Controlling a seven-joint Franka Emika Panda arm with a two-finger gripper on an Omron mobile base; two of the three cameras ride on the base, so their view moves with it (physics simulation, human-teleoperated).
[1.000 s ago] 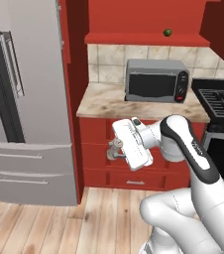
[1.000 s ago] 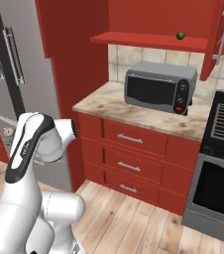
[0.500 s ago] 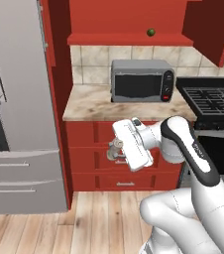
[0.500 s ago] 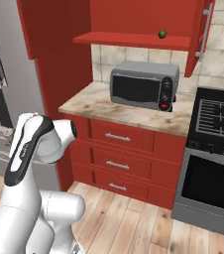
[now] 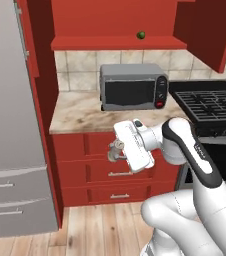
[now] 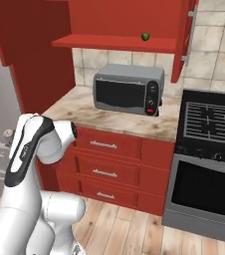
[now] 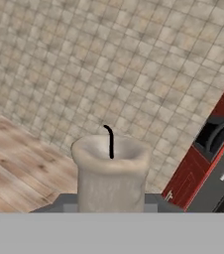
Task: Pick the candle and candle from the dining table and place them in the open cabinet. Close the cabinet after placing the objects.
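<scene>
My gripper point(image 5: 116, 150) is shut on a pale grey-beige candle point(image 5: 117, 145), held at drawer height in front of the red counter. In the hand view this candle point(image 7: 111, 171) stands upright with a black wick between the dark fingertips point(image 7: 63, 203). Up on the shelf of the open red cabinet point(image 5: 115, 43) sits a small olive candle point(image 5: 141, 35), which also appears as the olive candle point(image 6: 145, 36) from the right side on the cabinet's shelf point(image 6: 109, 43). One cabinet door point(image 5: 210, 32) hangs open to the right. The dining table is out of view.
A grey microwave point(image 5: 133, 92) stands on the marble counter point(image 5: 77, 117) under the cabinet. A black stove point(image 5: 207, 107) with an oven point(image 6: 204, 191) is to the right, a steel fridge point(image 5: 10, 125) to the left. Red drawers point(image 6: 107, 172) sit below the counter.
The base has driven, so the whole scene slid left and the cabinet and microwave came nearer the middle. The arm kept its pose with the candle still gripped.
</scene>
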